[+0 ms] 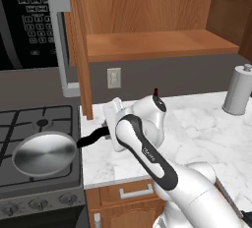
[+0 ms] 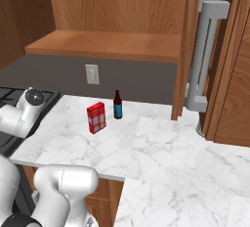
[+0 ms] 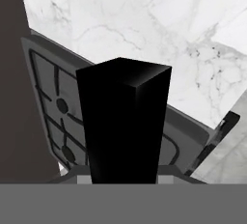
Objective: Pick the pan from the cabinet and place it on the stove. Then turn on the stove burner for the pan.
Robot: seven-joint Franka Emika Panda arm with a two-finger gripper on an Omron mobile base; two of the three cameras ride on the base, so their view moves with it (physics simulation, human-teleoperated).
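One hazard we note: our jaws clamp the black handle [image 3: 123,121] of the pan [image 1: 43,153], held above the stove [image 1: 29,124] grate, so an off-centre release could tip it

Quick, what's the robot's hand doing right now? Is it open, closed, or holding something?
Hand: closed on the black handle of the pan, whose bowl is over the stove.

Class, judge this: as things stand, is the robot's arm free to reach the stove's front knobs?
Probably not yet: its pincer is shut on the pan handle, holding the pan over the stove. The knobs themselves look unobstructed.
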